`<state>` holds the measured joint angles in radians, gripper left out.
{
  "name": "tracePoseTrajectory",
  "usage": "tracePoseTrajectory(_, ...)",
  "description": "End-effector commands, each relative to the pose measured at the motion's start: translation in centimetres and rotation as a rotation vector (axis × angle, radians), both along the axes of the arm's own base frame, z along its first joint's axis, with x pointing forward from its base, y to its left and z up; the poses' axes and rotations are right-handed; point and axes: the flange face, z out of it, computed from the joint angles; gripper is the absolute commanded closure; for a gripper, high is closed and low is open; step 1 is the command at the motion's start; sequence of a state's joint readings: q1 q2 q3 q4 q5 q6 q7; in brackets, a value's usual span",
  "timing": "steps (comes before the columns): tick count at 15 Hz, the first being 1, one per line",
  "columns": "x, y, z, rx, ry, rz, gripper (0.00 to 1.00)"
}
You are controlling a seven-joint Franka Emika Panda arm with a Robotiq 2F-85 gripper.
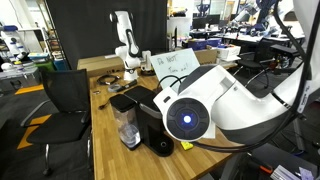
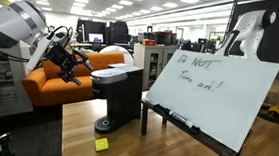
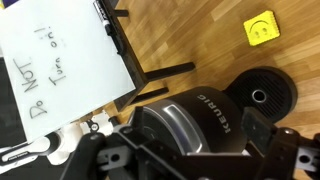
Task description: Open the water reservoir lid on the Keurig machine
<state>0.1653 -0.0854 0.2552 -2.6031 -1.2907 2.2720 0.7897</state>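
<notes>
Your tool (image 2: 75, 68) hangs released, jaws wide, holding nothing. The lid (image 1: 124, 101) lies closed on the coffee maker (image 2: 118, 98), just below and ahead of the tool. Catch its free edge from underneath, then lift slowly.

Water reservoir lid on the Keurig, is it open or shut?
Shut: in an exterior view the water reservoir lid lies flat atop the clear tank.
</notes>
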Motion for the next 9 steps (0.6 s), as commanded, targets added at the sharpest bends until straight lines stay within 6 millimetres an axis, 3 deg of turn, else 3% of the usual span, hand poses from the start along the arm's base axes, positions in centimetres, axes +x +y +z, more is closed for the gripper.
tracePoseTrajectory(1, -0.17, 0.55, -0.23, -0.011, -0.019, 0.034, 0.0)
tracePoseTrajectory(9, 0.76, 0.12, -0.73, -0.062, -0.068, 0.097, 0.0)
